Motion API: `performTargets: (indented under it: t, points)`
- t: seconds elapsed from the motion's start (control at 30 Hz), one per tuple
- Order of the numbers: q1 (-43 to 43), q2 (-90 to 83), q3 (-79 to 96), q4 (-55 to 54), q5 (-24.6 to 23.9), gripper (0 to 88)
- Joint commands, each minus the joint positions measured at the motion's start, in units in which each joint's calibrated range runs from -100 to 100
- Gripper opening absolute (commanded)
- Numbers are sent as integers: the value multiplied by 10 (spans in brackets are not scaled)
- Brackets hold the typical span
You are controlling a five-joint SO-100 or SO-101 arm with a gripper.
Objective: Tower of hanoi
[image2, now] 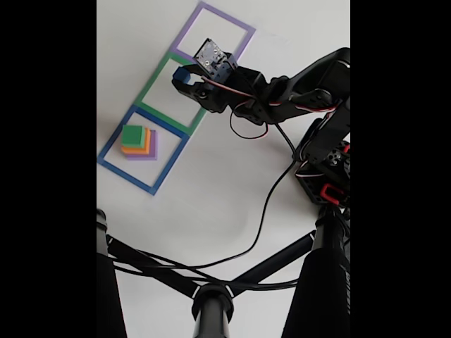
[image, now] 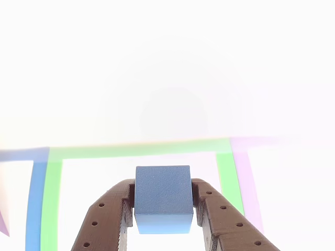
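My gripper (image: 162,201) is shut on the small blue cube (image: 162,198), which sits between the two brown fingers. In the fixed view the gripper (image2: 184,79) holds the blue cube (image2: 182,74) over the green square outline (image2: 156,76). A stack of green cube (image2: 132,135) on orange cube (image2: 143,148) on the pale-purple slab (image2: 152,150) stands inside the blue square outline (image2: 113,167). In the other view the green outline (image: 52,193) frames the white surface under the cube.
A purple square outline (image2: 211,8) lies at the top of the row. The arm's base (image2: 331,169) stands at the right, with a black cable (image2: 261,218) trailing down. Black tripod legs (image2: 211,296) cross the bottom of the fixed view.
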Motion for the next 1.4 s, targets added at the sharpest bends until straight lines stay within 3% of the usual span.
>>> performTargets:
  t: [0.0,0.27,0.57,0.73,0.9,1.13,1.37]
  points:
    - [-7,-174,-72,250,8,24]
    - [-36,-258,-422,767,8,21]
    - [-103,-176,-839,1112,-6,20]
    - [-140,-157,-930,1163,-60,16]
    - [-168,-156,-954,1168,-75,16]
    - [-194,-158,-926,1146,-55,15]
    - [-201,-196,-696,956,8,10]
